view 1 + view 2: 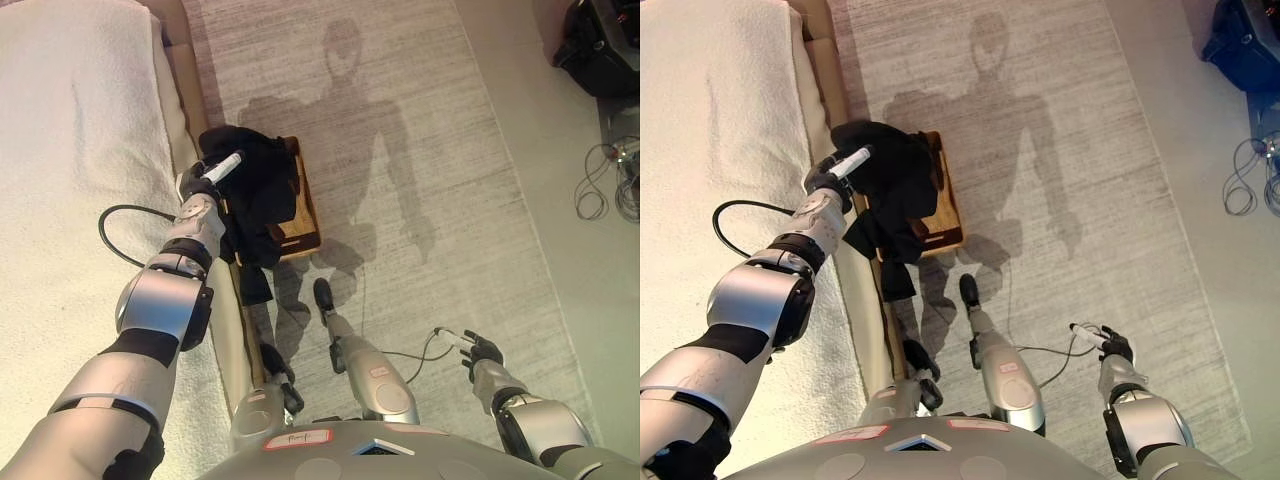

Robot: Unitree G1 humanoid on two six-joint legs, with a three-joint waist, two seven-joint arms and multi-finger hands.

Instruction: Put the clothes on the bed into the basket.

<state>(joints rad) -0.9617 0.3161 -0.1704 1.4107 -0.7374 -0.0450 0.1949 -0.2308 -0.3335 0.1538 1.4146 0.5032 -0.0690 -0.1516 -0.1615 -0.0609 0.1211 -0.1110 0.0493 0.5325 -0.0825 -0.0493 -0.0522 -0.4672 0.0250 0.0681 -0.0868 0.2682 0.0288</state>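
A heap of black clothes point(258, 190) lies over a small wooden basket point(307, 215) on the rug beside the bed point(70, 150). One end of the cloth hangs past the basket's near edge, down along the bed's side. My left hand point(205, 177) is at the bed's edge, against the left side of the clothes, open, with a white-covered finger straight and resting on the cloth. My right hand point(482, 350) hangs low at the right over the rug, open and holding nothing. The clothes hide most of the basket's inside.
The bed with its white cover fills the left side, its beige frame point(185, 80) running next to the basket. A grey rug point(420, 150) covers the floor. A dark bag point(600, 45) and loose cables point(605, 180) lie at the far right.
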